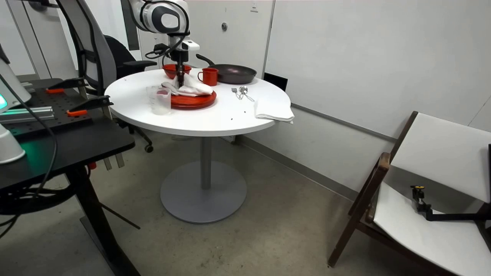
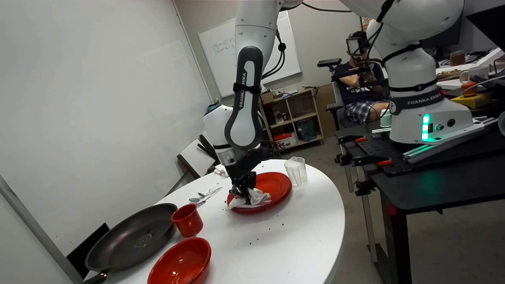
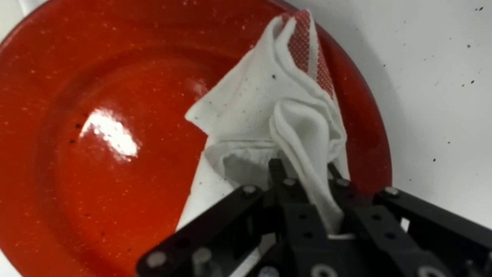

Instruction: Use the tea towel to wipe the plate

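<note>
The plate (image 3: 127, 192) is round and bright red, lying flat on the white table; in the wrist view a few dark specks show in its well. Bunched over one side of it is the tea towel (image 3: 246, 111), whitish with a red checked strip at one corner. My gripper (image 3: 305, 167) points down over that side of the plate, shut on the towel, a fold of which rises between its fingers. Both exterior views show the gripper (image 1: 180, 83) low at the towel (image 2: 258, 197), which rests on the plate (image 2: 276, 184). The pinched cloth between the fingertips is partly hidden.
A clear cup (image 1: 159, 100) stands close beside the plate. Around the table are a red mug (image 2: 187, 221), a red bowl (image 2: 181, 262), a black frying pan (image 1: 234, 74), several utensils (image 1: 243, 92) and a folded white cloth (image 1: 273, 110) at the edge. Dark crumbs dot the tabletop (image 3: 434, 115).
</note>
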`<action>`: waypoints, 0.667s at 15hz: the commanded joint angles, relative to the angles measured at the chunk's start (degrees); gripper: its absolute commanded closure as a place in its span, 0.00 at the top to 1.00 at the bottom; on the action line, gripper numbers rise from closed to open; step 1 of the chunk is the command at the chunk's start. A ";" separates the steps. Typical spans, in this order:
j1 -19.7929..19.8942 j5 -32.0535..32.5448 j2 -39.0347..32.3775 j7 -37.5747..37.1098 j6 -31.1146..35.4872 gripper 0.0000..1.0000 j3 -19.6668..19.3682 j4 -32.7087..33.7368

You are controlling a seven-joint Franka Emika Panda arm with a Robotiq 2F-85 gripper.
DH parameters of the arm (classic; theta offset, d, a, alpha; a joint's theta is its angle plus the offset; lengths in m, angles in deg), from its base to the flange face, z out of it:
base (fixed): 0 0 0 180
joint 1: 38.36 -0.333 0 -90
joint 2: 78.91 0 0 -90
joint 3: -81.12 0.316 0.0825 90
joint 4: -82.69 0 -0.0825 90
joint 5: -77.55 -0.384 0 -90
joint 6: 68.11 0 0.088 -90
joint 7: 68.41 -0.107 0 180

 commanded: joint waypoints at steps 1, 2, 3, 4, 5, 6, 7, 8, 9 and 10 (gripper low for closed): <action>0.65 -0.93 -0.45 0.81 -0.76 0.08 -1.66 1.14; 0.87 -0.96 -0.32 0.66 -0.63 0.08 -2.16 1.00; 1.08 -0.99 -0.27 0.50 -0.56 0.08 -2.57 0.92; 1.38 -1.06 -0.12 0.38 -0.43 0.07 -2.97 0.71; 1.56 -1.10 0.02 0.23 -0.30 0.07 -3.33 0.49; 1.76 -1.15 0.25 0.08 -0.15 0.07 -3.65 0.13; 1.91 -1.11 0.43 -0.16 -0.02 0.07 -4.10 -0.27; 2.10 -1.15 0.54 -0.32 0.07 0.07 -4.41 -0.59; 2.33 -1.18 0.59 -0.47 0.16 0.08 -4.82 -1.03; 2.59 -1.30 0.61 -0.73 0.22 0.08 -5.17 -1.48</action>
